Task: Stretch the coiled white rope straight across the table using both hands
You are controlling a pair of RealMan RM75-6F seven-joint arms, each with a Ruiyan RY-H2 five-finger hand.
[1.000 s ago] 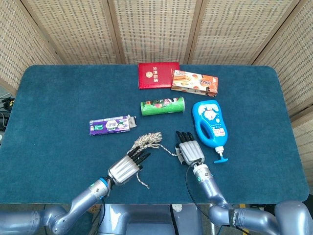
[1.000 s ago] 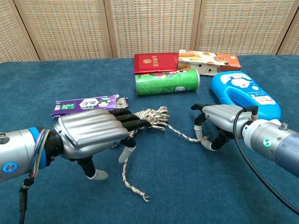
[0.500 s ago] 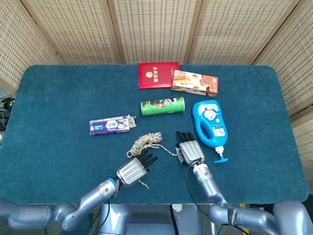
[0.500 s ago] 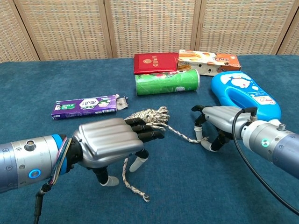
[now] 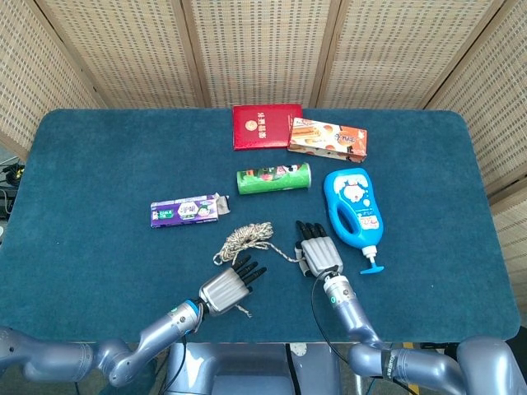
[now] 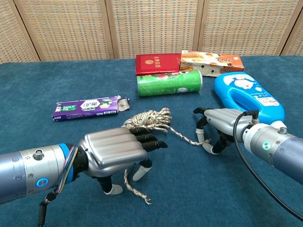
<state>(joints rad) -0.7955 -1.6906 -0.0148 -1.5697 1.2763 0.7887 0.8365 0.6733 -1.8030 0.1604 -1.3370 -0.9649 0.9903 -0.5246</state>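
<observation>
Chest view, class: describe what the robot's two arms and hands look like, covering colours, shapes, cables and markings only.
Both hands, left hand and right hand, have ribbed silver metal backs, black fingers and pale tips. The forearms are silver-blue cylinders, each with a glowing ring light, blue on the left and green on the right. A black cable loops beside the right forearm; coloured wires show at the left wrist.

The white rope (image 6: 150, 118) lies on the blue table, flecked with brown and bunched in a loose coil near the middle. One strand runs right toward the blue bottle's side; another trails toward the front edge, ending frayed.
</observation>
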